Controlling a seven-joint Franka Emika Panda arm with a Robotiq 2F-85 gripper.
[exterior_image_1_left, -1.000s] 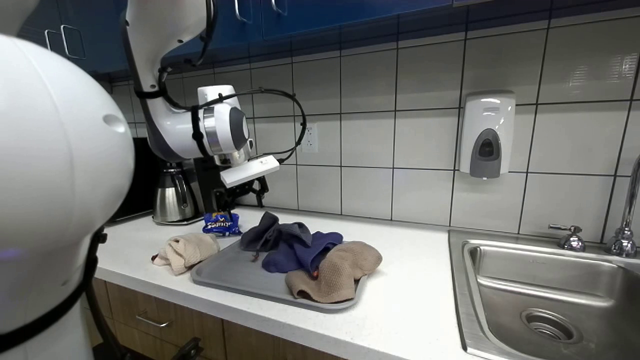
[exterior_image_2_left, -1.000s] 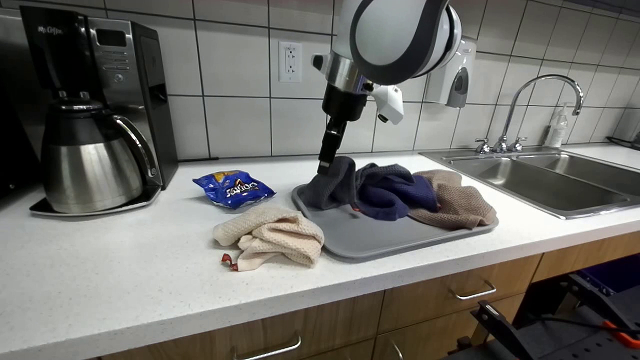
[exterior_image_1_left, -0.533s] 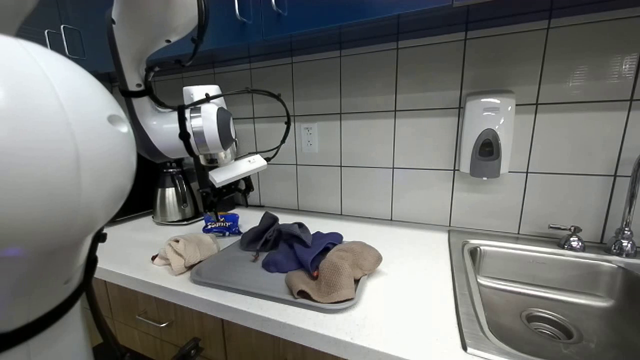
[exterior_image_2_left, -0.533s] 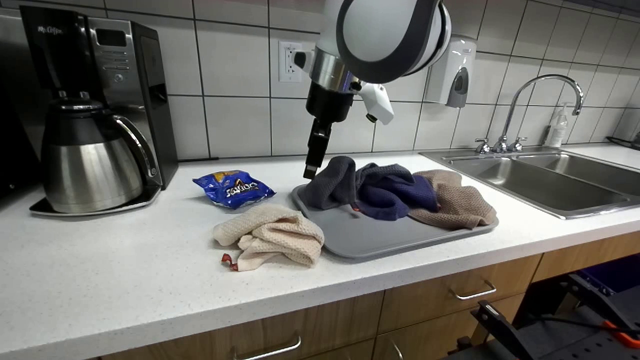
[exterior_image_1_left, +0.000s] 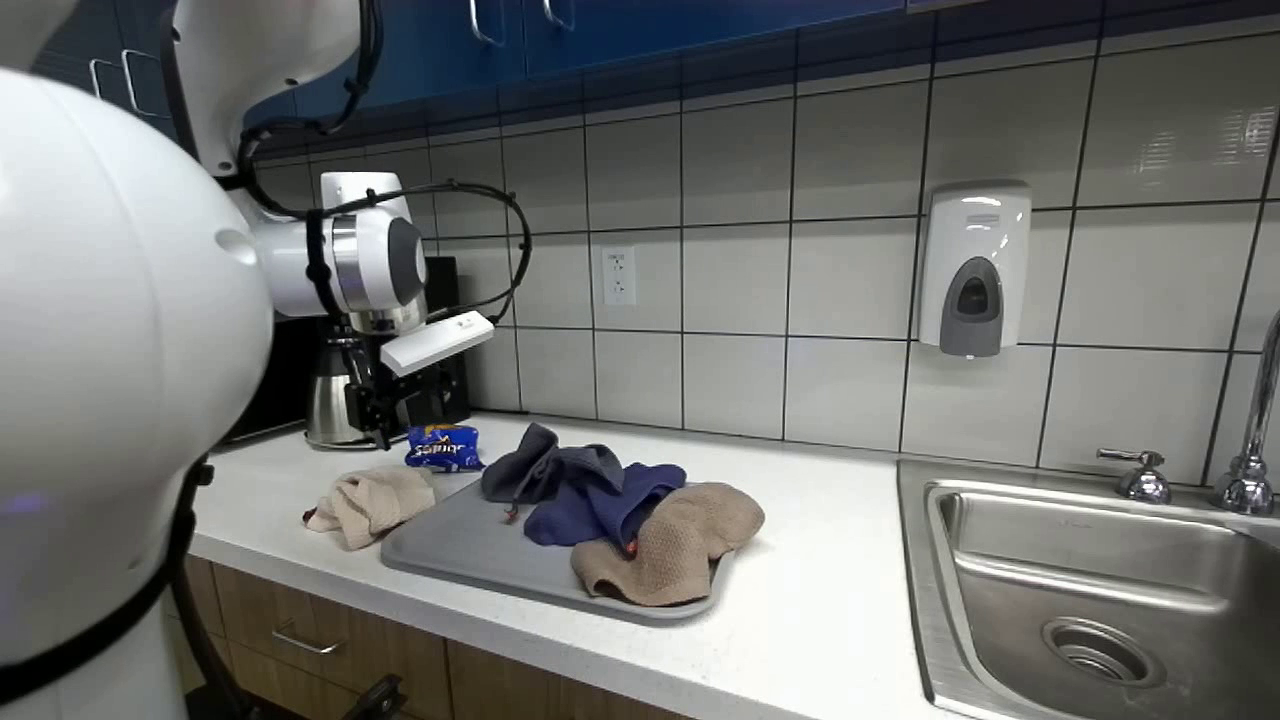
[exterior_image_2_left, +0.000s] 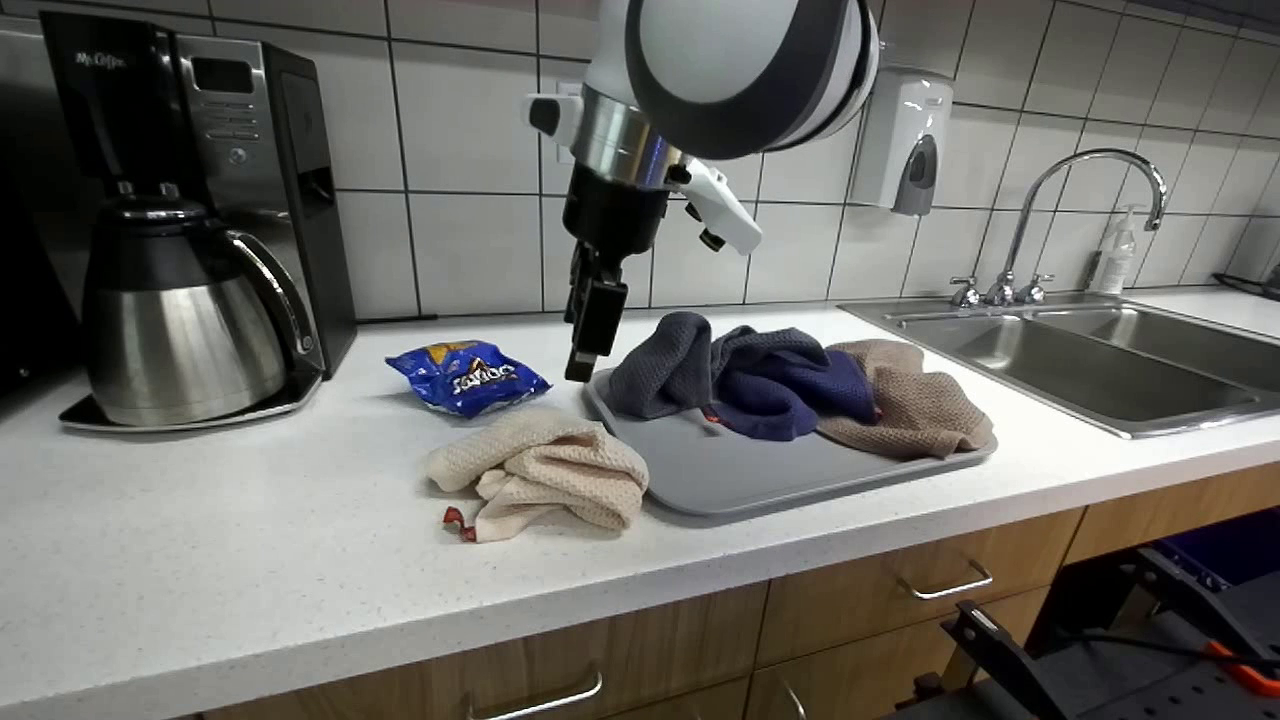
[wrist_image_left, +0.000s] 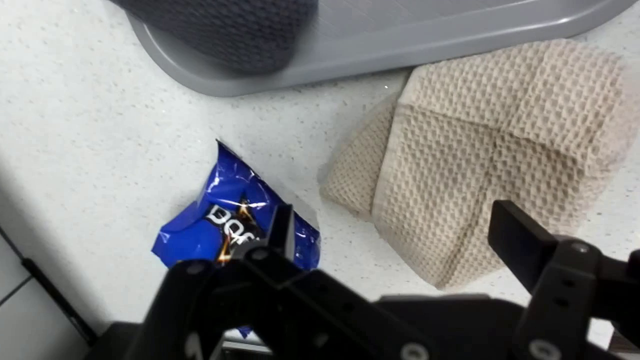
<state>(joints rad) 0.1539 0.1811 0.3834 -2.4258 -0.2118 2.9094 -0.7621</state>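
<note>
looks like three cloths (exterior_image_2_left: 795, 392) are already on the tray (exterior_image_2_left: 740, 472), the beige one (exterior_image_2_left: 555, 470) is on the counter (exterior_image_2_left: 250, 545) beside it near the bag (exterior_image_2_left: 468, 379), gripper (wrist_image_left: 392, 220) hangs above, spread wide with nothing in it, so the grab's probably left

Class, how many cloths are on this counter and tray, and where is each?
4. The cream cloth lies on the counter beside the gray tray; the dark gray cloth, navy cloth and brown cloth lie bunched on the tray. Folds could hide another.
</note>
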